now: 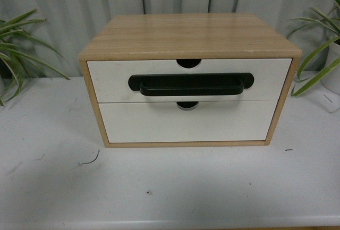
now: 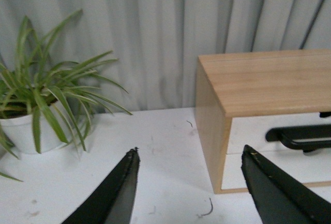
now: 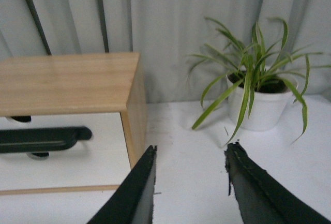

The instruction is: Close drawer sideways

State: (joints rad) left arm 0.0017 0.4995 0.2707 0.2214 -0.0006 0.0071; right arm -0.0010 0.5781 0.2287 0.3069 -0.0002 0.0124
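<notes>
Bare white tabletop (image 1: 170, 193) fills the near field of the front view, with a small dark squiggle of debris (image 1: 90, 161) at about 8 o'clock from the wooden cabinet (image 1: 186, 33). Neither arm appears in this view. Cabinet sits square to the camera, centre frame; the drawer (image 1: 111, 81), upper of the two, with its long black bar handle (image 1: 190, 85) and half-round notch, looks flush with the cabinet frame, so by my reading it is already pushed in or very nearly so. Plain lower drawer front (image 1: 186, 124) also sits flush. Both arms hang back, well apart from the cabinet, and are still moving. Left wrist view adds the left gripper (image 2: 189, 182), fingers spread wide, nothing between them, plus the cabinet's side panel and a potted plant (image 2: 44, 110). Right wrist view shows the right gripper (image 3: 191, 182), likewise spread and empty, the opposite cabinet corner, and a second potted plant (image 3: 258, 100).
</notes>
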